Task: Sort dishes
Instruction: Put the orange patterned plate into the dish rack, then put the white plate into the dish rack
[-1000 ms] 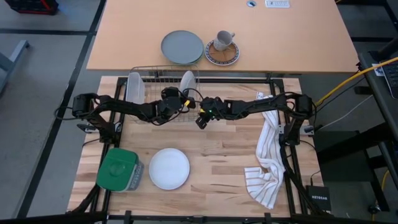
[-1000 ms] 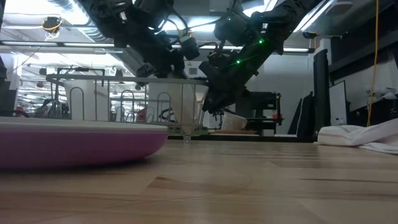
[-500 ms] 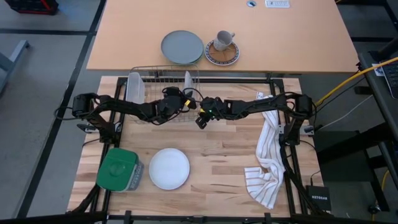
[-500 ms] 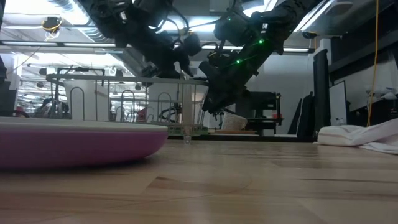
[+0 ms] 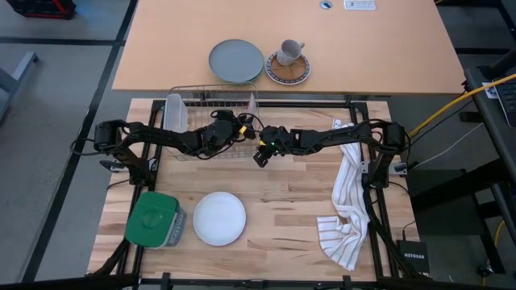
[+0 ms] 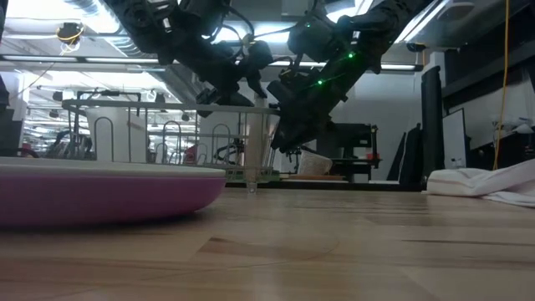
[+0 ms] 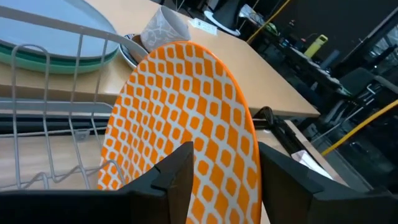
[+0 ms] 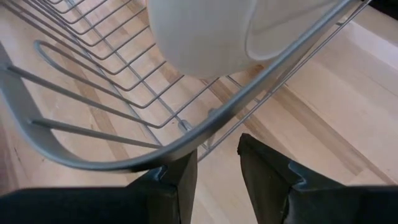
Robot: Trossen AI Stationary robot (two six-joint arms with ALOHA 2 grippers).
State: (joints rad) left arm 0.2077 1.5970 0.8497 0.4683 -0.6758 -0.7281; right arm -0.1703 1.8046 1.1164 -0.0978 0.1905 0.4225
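The orange-red plate (image 7: pixel 186 118) with a white pattern stands on edge in the wire rack (image 5: pixel 211 121), at its right end (image 5: pixel 252 103). My left gripper (image 7: pixel 224 174) is open above the rack (image 5: pixel 235 127), one finger on either side of that plate's rim; I cannot tell whether a finger touches it. A white plastic container stands on its side at the rack's left end. The second plate (image 5: pixel 219 217), white on top and purple underneath (image 6: pixel 100 188), lies flat on the near table. My right gripper (image 5: pixel 262 153) hangs open by the rack's near right corner (image 8: pixel 217 174).
A green box (image 5: pixel 153 219) sits at the near left beside the flat plate. A striped towel (image 5: pixel 347 209) drapes along the right side. On the far table are a grey-blue plate (image 5: pixel 236 60) and a cup on a saucer (image 5: pixel 288 64). Bare wood lies between plate and towel.
My left gripper has opened and let go of the orange-red plate. The plate, leaning toward the rack's left end a second ago, has tipped upright on its edge at the rack's right end.
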